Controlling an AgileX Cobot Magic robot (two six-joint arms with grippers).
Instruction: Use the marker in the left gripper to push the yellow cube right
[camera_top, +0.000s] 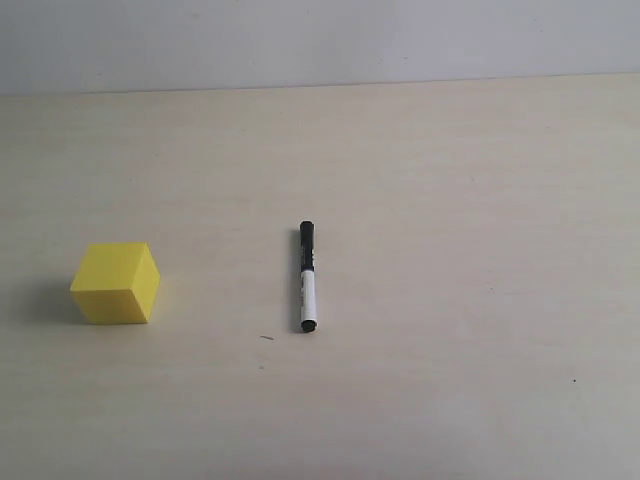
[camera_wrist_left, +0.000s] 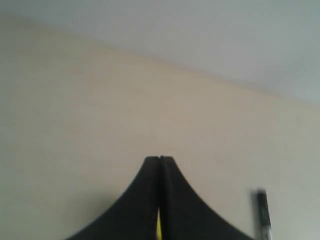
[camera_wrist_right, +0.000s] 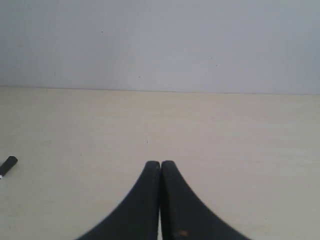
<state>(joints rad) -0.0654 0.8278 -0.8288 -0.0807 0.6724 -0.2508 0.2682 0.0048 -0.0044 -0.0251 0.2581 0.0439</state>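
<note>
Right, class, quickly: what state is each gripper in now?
Left gripper: closed, holding nothing; the marker lies on the table.
Right gripper: closed, holding nothing.

We count one yellow cube, one marker, one table, and two pincers: left gripper, right gripper.

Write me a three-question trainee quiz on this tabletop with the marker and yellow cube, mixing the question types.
1. True or false: the left gripper holds the marker.
2. In the exterior view, the yellow cube sits on which side of the marker? A) left B) right
3. Fill in: the right gripper has its jaws ____.
Key: 1 false, it lies on the table; 2 A; 3 shut.
</note>
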